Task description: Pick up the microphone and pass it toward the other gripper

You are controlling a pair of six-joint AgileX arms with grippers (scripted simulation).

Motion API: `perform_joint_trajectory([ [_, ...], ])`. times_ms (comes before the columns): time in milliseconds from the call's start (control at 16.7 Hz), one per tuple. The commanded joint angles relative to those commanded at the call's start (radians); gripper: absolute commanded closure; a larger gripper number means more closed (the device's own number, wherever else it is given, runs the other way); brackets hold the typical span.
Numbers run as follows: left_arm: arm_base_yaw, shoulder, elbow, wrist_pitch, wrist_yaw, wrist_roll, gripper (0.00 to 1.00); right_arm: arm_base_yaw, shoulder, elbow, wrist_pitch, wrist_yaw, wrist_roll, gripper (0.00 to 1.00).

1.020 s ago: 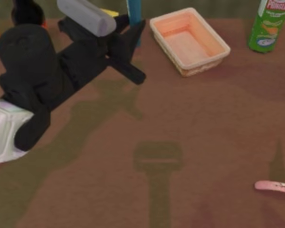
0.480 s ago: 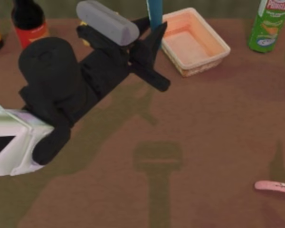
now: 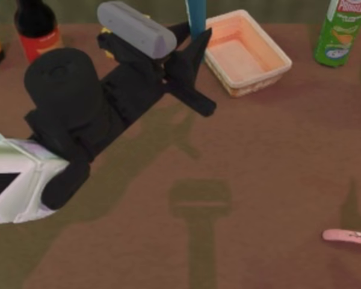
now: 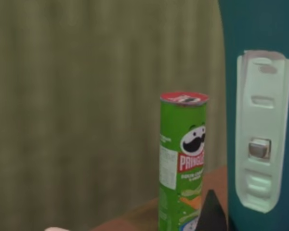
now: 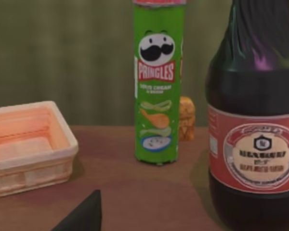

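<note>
The microphone's teal handle [image 3: 196,18] stands upright at the back of the table, left of the basket, and runs off the top edge of the top view. My left gripper [image 3: 192,37] is shut on it, its black fingers pinching the handle from both sides. In the left wrist view the teal handle [image 4: 260,120] fills the side, showing its white switch panel [image 4: 261,149] beside one fingertip [image 4: 212,214]. The microphone's head is out of view. My right arm does not show in the top view. One of its fingertips [image 5: 86,214] shows in the right wrist view, with nothing against it.
A peach basket [image 3: 275,47] sits just right of the held microphone. At the back right stands a green Pringles can [image 3: 340,33]. A dark sauce bottle [image 3: 36,27] stands at the back left. A pink flat stick [image 3: 348,236] lies near the front right edge.
Over the first half second my left arm carried the microphone to the right, toward the basket, uncovering the sauce bottle. It has held still since.
</note>
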Motion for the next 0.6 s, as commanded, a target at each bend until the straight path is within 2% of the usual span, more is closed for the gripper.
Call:
perform_joint_trajectory([
  [120,0.0,0.0,0.0,0.0,0.0,0.0,1.0,0.024,0.054,0.041,0.023,-0.033,-0.003,0.0],
  [240,0.0,0.0,0.0,0.0,0.0,0.0,1.0,0.06,0.151,0.107,0.06,-0.083,-0.008,0.0],
  [600,0.0,0.0,0.0,0.0,0.0,0.0,1.0,0.204,0.613,0.391,0.223,-0.288,-0.031,0.0],
])
